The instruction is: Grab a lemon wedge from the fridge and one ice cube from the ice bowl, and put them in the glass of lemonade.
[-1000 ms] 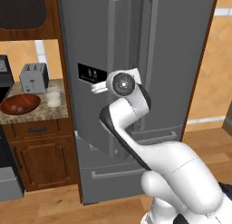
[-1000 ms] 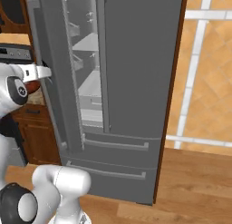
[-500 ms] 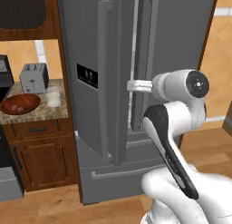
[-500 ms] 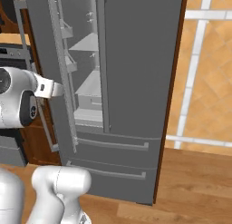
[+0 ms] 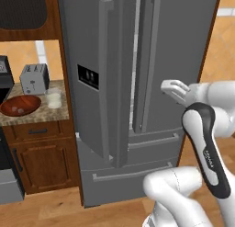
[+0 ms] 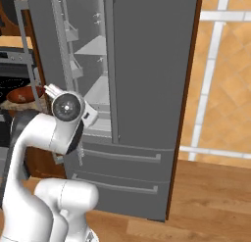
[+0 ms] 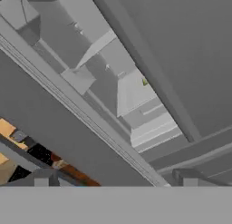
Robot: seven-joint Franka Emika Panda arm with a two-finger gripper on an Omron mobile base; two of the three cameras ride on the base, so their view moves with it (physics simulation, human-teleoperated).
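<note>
You see the tall grey steel fridge (image 5: pixel 137 60) with its left door swung open on pale shelves, a tiny yellow-green lemon wedge (image 7: pixel 145 82) on one of them, while the translucent glass of lemonade (image 5: pixel 53 98) stands on the counter just beside the reddish-brown ice bowl (image 5: pixel 20 105).

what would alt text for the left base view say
A tall grey fridge with its left door swung partly open; the white arm's open tool hovers at right. On the counter at left sit a wooden ice bowl, glass of lemonade and toaster.
</note>
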